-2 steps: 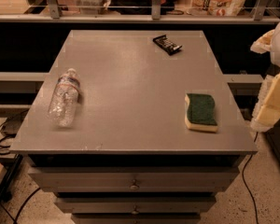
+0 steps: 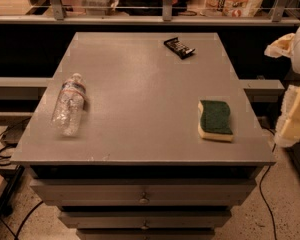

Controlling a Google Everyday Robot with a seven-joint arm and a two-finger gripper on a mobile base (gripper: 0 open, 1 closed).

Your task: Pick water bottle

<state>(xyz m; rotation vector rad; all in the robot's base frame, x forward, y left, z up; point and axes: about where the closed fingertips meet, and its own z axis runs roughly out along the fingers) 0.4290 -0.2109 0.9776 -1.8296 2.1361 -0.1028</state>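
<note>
Camera view: bottle [image 2: 69, 105] lies on its side near the left edge of the table [image 2: 140, 84], cap toward the far edge. Sponge [image 2: 215, 120] sits near the right edge and a dark wrapper [image 2: 179, 47] near the far edge. Gripper [image 2: 293, 115] hangs beyond the right edge, cut off by the frame. It is apart.
</note>
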